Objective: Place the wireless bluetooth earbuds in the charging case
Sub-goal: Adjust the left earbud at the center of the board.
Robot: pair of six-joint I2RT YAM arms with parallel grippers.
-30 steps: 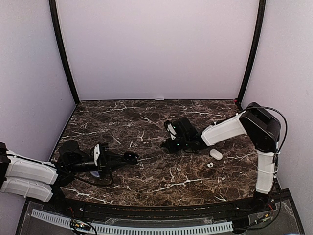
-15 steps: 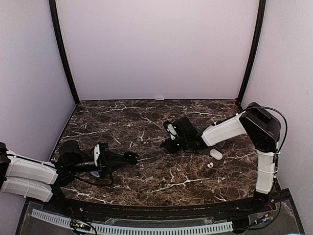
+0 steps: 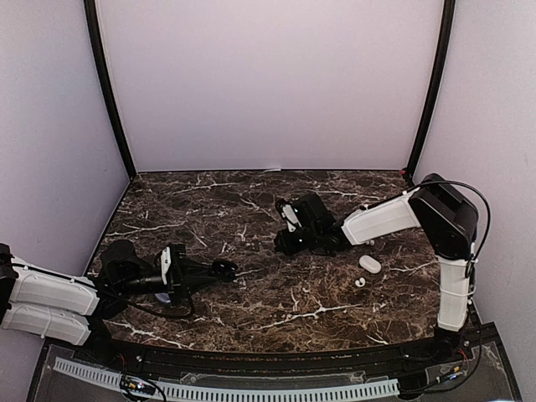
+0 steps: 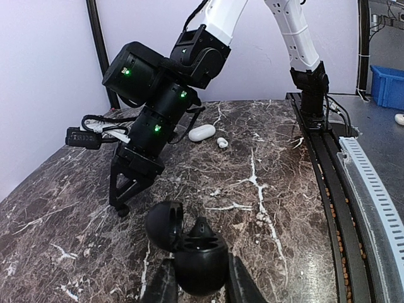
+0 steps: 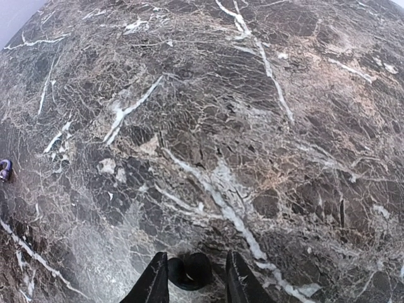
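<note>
The left gripper (image 4: 197,287) is clamped on the black charging case (image 4: 201,262), whose lid (image 4: 165,224) is swung back; what sits in its wells cannot be made out. The right gripper (image 5: 192,281) points down at the marble table (image 3: 209,201) with a black earbud (image 5: 189,270) between its fingers, firm grip or not unclear. Well apart, a white case (image 3: 369,264) lies with a white earbud (image 3: 359,282) just beside it
</note>
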